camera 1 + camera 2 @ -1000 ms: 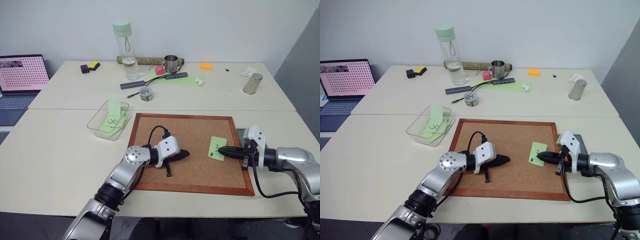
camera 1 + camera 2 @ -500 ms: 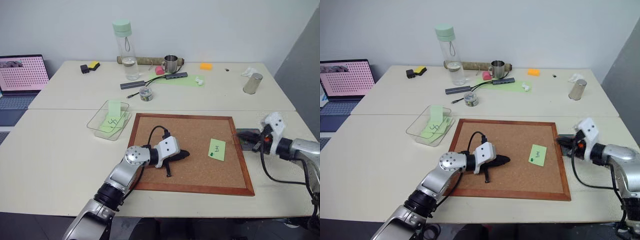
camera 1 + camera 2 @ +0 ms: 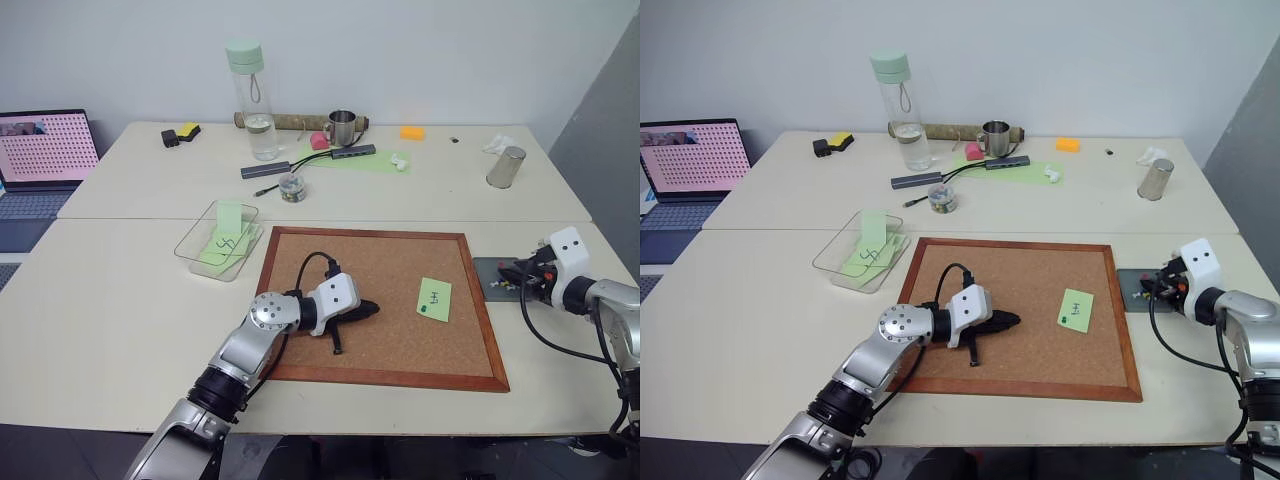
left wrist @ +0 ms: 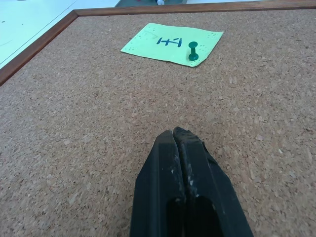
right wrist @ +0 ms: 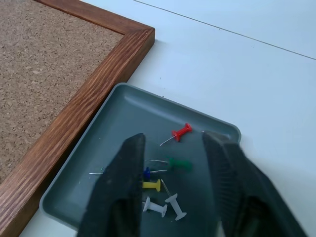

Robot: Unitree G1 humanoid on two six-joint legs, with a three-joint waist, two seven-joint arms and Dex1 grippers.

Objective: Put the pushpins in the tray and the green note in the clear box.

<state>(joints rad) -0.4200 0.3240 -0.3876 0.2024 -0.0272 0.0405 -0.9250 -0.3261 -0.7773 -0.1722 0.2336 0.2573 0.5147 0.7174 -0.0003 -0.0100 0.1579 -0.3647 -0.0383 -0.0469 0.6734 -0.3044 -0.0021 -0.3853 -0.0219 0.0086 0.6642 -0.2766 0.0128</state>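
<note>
We see the green note point(image 4: 172, 43) lying flat on the corkboard point(image 3: 380, 270), toward its right side: a small light green square of paper with a black handwritten "H"-like mark. One dark green pushpin point(image 4: 193, 52) stands in its corner, its head up, pinning it to the cork.

The tray point(image 5: 123, 123) sits on the table point(image 3: 120, 300) just beside the corkboard's right frame. It is small, flat, dark grey and square, with a low rim and rounded corners. Inside it we count a red pushpin point(image 5: 180, 133) and a second green pushpin point(image 5: 180, 164) lying on their sides, close to a blue one, a yellow one and two white ones, all loosely clustered.

Our right gripper point(image 5: 174, 148) hovers over the tray with its two black fingers point(image 5: 129, 163) apart and nothing between them. Our left gripper point(image 4: 178, 136) rests low over the bare cork near the middle of the board, its fingers pressed together and empty, pointing toward the note, which lies well apart from it.

The clear box point(image 3: 218, 240) stands on the table off the corkboard's left upper corner: shallow, transparent, rounded at the corners. It already holds other pale green papers, one bearing a dark scribble
</note>
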